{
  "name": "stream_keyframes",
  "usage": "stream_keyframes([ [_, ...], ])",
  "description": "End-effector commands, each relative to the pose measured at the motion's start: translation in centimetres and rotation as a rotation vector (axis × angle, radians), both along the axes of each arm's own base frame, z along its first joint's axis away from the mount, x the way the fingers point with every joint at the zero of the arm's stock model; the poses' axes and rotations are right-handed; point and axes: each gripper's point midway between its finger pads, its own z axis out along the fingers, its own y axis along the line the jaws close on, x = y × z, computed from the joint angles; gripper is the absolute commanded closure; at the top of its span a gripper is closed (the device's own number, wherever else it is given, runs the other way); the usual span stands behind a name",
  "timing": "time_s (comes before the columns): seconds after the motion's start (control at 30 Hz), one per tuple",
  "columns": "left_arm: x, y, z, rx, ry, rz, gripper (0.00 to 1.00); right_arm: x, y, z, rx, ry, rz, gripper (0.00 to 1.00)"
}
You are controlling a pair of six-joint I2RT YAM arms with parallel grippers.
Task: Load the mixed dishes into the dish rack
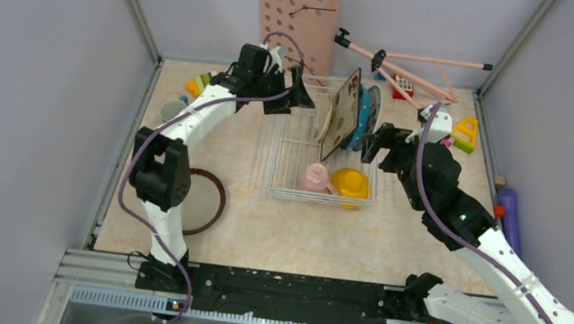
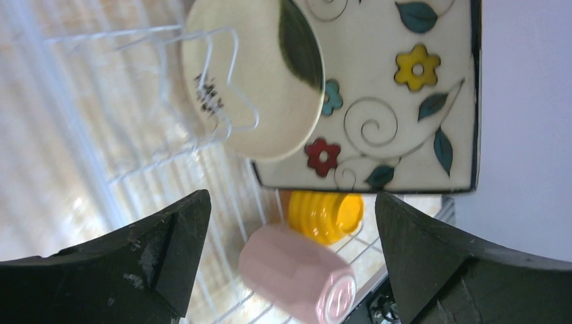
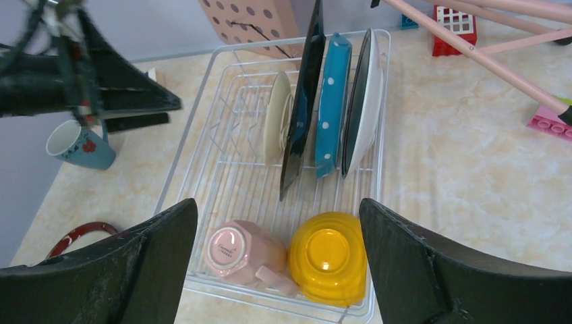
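Count: five plates, two mugs, one bowl, one rack.

The white wire dish rack [image 3: 233,182] on the table [image 1: 299,238] holds six items.
- **Far end:** four plates stand upright in the dividers. Left to right in the right wrist view:
  - small round cream plate with leaf print [image 3: 278,118]
  - square flowered black-rimmed plate [image 3: 303,94]
  - teal white-dotted plate [image 3: 332,101]
  - round dark-faced white-rimmed plate [image 3: 364,101]
- **Near end:** the pink mug [image 3: 243,253] stands upside down. The yellow bowl [image 3: 328,260] sits bottom up just beside it.

Two items are outside the rack, on the table. The teal mug [image 3: 77,145] stands upright, left of the rack. The brown-rimmed plate [image 1: 204,201] lies flat, partly hidden behind the left arm.

The left fingers [image 2: 148,256] are wide apart with nothing between them, at the rack's far left corner, facing the plates. The right fingers [image 3: 432,270] are wide apart and empty, at the rack's right edge beside the plates.
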Motion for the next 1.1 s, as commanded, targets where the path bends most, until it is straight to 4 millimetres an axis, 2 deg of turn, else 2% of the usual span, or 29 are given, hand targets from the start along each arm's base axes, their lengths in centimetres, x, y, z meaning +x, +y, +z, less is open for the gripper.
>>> stream_keyframes([
  [0.0,-2.9,5.4,5.0,0.176,-0.187,0.147,0.03,-0.5,-0.1,0.2,0.028,-0.013,0.020,0.12],
  [0.13,-6.4,10.2,4.5,0.332,-0.187,0.265,0.02,-0.8,-0.2,0.6,0.030,-0.026,0.031,0.12],
  [0.23,-9.1,14.7,3.8,0.470,-0.175,0.395,0.02,-0.9,0.1,0.4,0.024,-0.018,0.049,0.12],
  [0.33,-12.0,18.3,2.5,0.576,-0.144,0.498,0.02,-0.9,0.6,-0.1,0.016,0.000,0.070,0.12],
  [0.43,-15.2,21.4,1.3,0.652,-0.100,0.577,0.02,-1.0,0.9,-0.6,0.010,0.013,0.087,0.12],
  [0.53,-17.9,23.6,-0.1,0.711,-0.047,0.631,0.02,-1.2,0.9,-1.2,0.001,0.026,0.092,0.11],
  [0.6,-19.2,23.9,-1.6,0.715,-0.006,0.633,0.02,-1.2,1.0,-1.6,-0.004,0.038,0.098,0.11],
  [0.7,-20.5,23.0,-4.3,0.672,0.053,0.602,0.02,-1.4,1.2,-2.1,-0.002,0.048,0.109,0.11],
  [0.83,-21.4,19.9,-6.0,0.572,0.122,0.517,0.06,-1.6,1.6,-2.2,0.008,0.056,0.132,0.11],
  [1.07,-22.2,19.5,-10.1,0.651,0.231,0.537,0.06,-1.9,1.5,-2.0,0.018,0.054,0.134,0.11],
])
